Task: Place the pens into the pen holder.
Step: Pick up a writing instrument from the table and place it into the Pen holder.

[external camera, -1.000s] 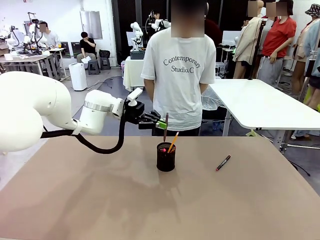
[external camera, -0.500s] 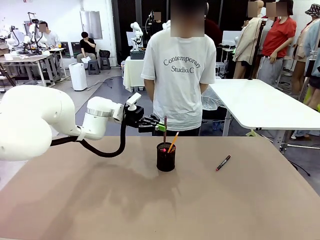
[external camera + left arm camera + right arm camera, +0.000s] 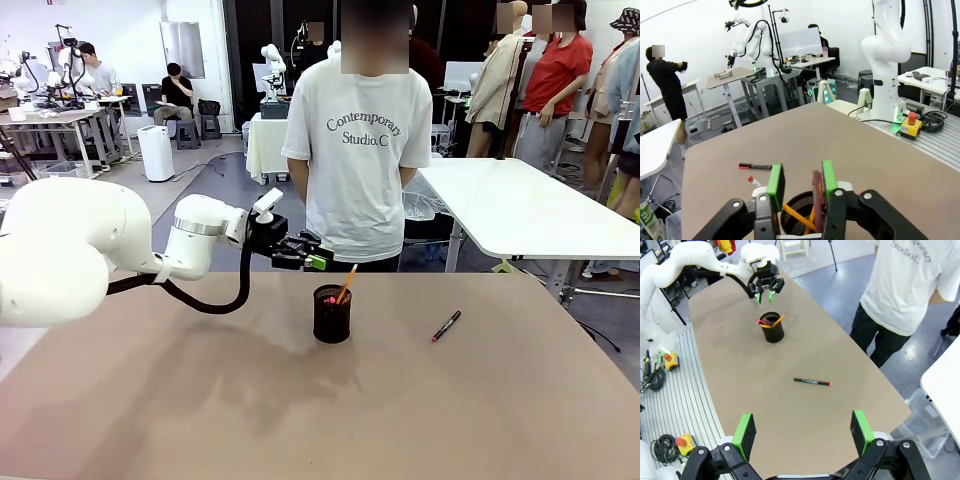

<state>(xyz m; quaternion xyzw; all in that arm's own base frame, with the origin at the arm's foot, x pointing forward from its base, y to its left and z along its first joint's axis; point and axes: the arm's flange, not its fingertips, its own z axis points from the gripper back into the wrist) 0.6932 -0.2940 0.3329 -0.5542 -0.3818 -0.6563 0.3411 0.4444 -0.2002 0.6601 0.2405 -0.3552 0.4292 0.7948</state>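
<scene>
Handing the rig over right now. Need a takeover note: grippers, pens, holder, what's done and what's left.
Grippers: left gripper open, holding nothing, hovering just above the pen holder; right gripper open, empty, high over the table.
Done: orange-yellow pen and reddish-brown pen are in the holder.
Left: black pen lies flat on the table, to the robot's right of the holder, untouched.

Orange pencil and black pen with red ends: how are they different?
The orange pencil stands tilted in the mesh pen holder; the black pen lies flat on the table. The orange pencil is orange-yellow; the black pen is dark with red ends. Both are slim sticks.
</scene>
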